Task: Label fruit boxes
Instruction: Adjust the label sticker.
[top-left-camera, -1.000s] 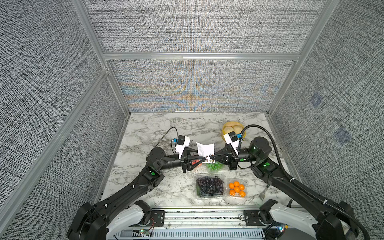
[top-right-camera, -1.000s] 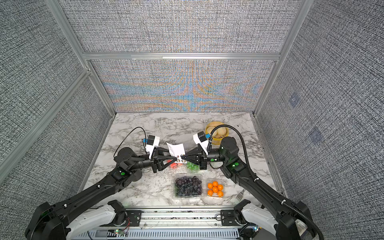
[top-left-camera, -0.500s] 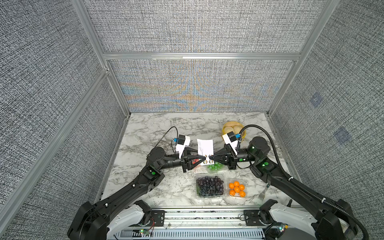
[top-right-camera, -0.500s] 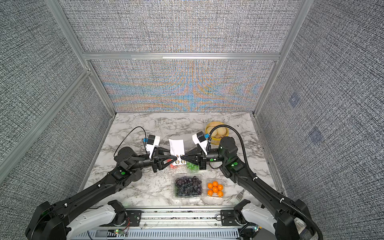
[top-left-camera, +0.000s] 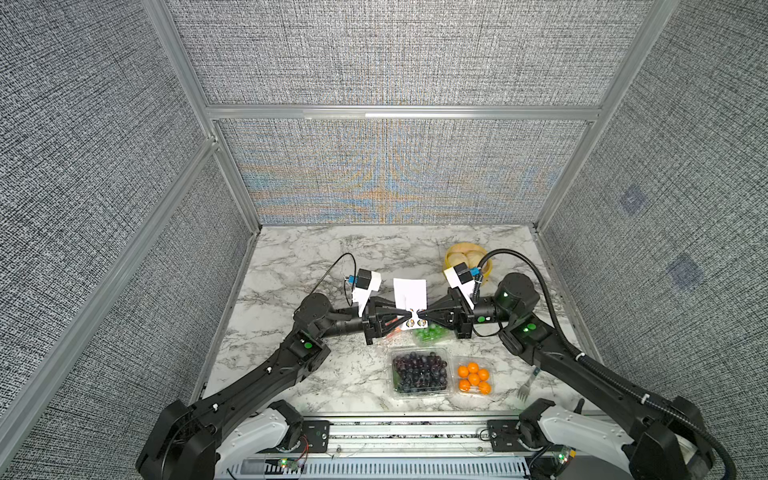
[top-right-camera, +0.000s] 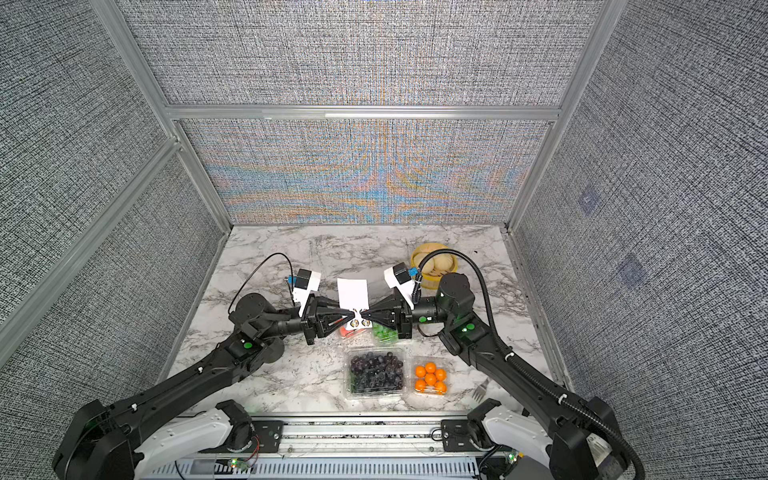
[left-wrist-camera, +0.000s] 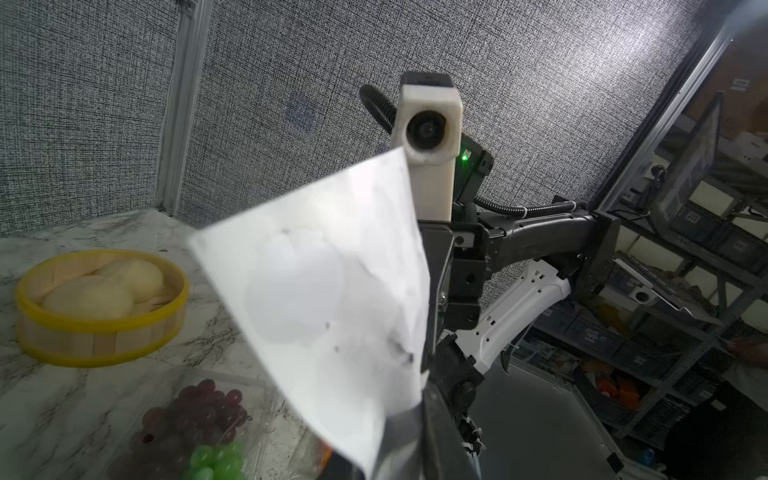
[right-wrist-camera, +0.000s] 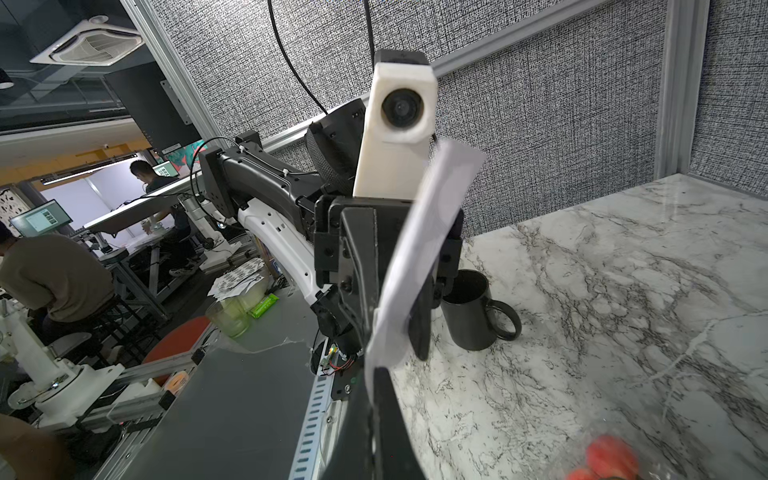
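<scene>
Marble table, grey fabric walls on three sides. Both my arms meet tip to tip above the middle of it, with the white sticker sheet standing up between them.

Change noted: a second ago my left gripper stood open just beside the sheet's lower edge. Now its jaws are closing on that edge. My right gripper was clamped on the same edge and remains so. Only the right now pinches the sheet at the bottom, the left close beside it. Small yellowish round stickers sit right at the tips. Whether the left will get a sticker's rim or the backing paper, I cannot tell.

Boxes: all four are on the table.
- The box of red fruit and the box of purple and green grapes lie directly under the tips, mostly hidden.
- The box of dark grapes and the box of oranges sit side by side nearer my base.
- I see no label on the two lids in plain view.

Judgement: this is the grip for peeling, once the left shuts. The next move is then to draw the tips apart so one sticker lifts. Risk: the whole sheet slips or tears instead.
</scene>
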